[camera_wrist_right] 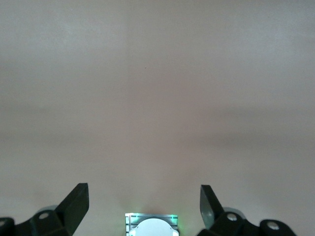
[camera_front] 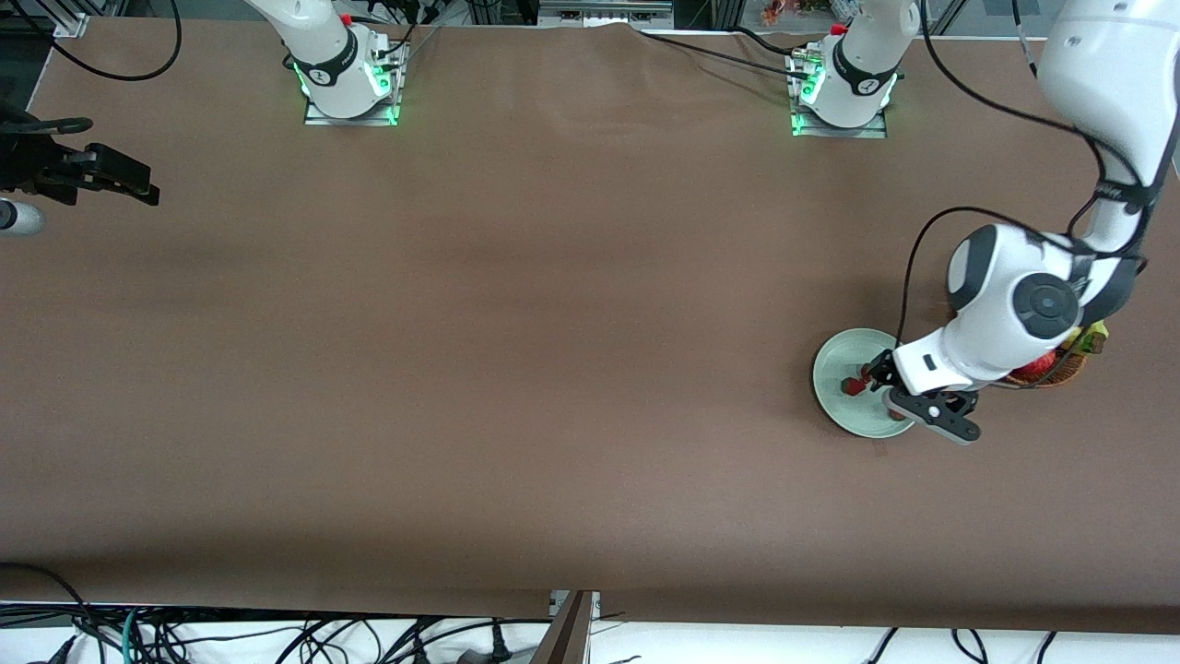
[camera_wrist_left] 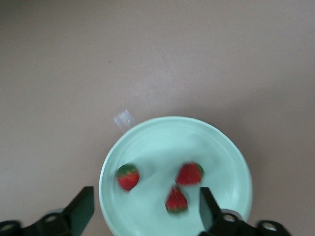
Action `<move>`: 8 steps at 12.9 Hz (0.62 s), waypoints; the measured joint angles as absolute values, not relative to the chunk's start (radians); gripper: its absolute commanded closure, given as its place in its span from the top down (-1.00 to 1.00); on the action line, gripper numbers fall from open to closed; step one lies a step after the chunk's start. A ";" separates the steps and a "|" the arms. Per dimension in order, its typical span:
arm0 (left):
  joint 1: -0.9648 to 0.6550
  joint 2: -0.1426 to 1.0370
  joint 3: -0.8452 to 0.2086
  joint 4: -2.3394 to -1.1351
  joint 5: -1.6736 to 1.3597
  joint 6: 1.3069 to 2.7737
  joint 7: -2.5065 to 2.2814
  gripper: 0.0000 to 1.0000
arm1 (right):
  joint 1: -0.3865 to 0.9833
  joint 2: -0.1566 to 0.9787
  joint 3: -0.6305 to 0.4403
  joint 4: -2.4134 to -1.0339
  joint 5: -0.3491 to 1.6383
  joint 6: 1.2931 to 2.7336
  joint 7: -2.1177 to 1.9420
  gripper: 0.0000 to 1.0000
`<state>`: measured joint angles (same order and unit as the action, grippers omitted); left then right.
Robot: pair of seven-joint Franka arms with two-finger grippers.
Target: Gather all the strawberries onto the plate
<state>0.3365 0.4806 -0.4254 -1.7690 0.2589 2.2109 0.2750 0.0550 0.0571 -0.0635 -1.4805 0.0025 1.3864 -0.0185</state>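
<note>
The pale mint-green plate (camera_front: pixel 834 364) lies toward the left arm's end of the table. In the left wrist view three red strawberries with green caps (camera_wrist_left: pixel 128 177) (camera_wrist_left: pixel 190 173) (camera_wrist_left: pixel 176 200) lie in the plate (camera_wrist_left: pixel 162 135). One strawberry (camera_front: pixel 853 385) shows fully in the front view; the arm partly hides the others. My left gripper (camera_front: pixel 874 380) hovers over the plate, open and empty (camera_wrist_left: pixel 145 211). My right gripper (camera_front: pixel 138 184) waits at the right arm's end of the table, open and empty (camera_wrist_right: pixel 142 204).
A brown wicker basket (camera_front: pixel 1060 371) stands beside the plate, mostly hidden under the left arm, with a red apple (camera_front: pixel 1037 364) and a yellow-green item (camera_front: pixel 1092 339) in it. A small pale scrap (camera_wrist_left: pixel 123 118) lies on the table by the plate's rim.
</note>
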 measured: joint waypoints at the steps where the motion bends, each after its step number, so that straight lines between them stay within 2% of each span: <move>1: 0.336 0.451 -0.432 -1.714 0.239 2.081 0.275 1.00 | 0.055 0.057 -0.063 -1.481 0.003 1.387 -0.019 1.00; 5: 0.336 0.398 -0.447 -1.439 0.216 1.633 0.267 1.00 | 0.055 0.057 -0.063 -1.481 0.003 1.387 -0.018 1.00; 8: 0.321 0.371 -0.440 -1.294 0.176 1.462 0.237 1.00 | 0.055 0.058 -0.062 -1.481 0.003 1.387 -0.018 1.00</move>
<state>0.3212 0.3714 -0.4402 -1.2936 0.1758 1.4620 0.2374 0.0551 0.0578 -0.0624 -1.4806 0.0025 1.3871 -0.0184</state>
